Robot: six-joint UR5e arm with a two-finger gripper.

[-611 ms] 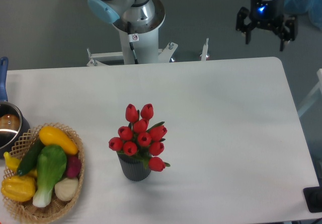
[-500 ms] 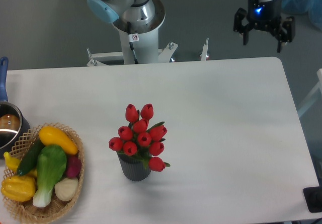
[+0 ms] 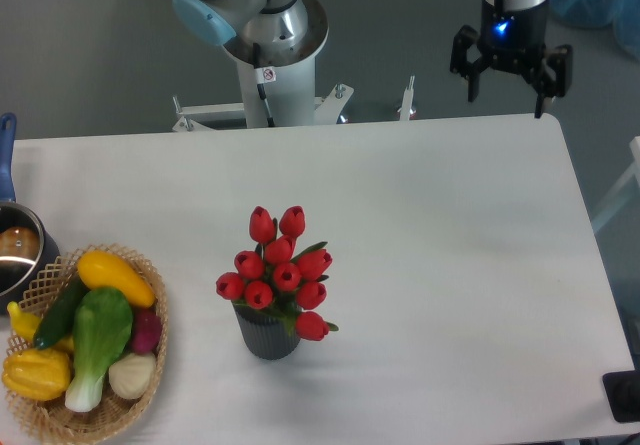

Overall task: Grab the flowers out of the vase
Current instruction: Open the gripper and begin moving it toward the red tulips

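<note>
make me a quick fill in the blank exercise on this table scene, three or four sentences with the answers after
1. The flowers standing in the vase are ____ in colour.
2. The toy vegetables lie in a woven ____ at the table's left edge.
3. The gripper, beyond the table's far edge, has its fingers ____ and holds nothing.
4. The vase is dark ____.

Missing words: red; basket; open; grey

The flowers point(image 3: 280, 270) are a tight bunch of red tulip buds with green leaves and stems, standing upright in the vase point(image 3: 267, 334). Two buds rise above the rest; one droops low over the rim on the right. The vase is small, dark grey and ribbed, upright on the white counter point(image 3: 450, 265), near its front edge, left of centre.
</note>
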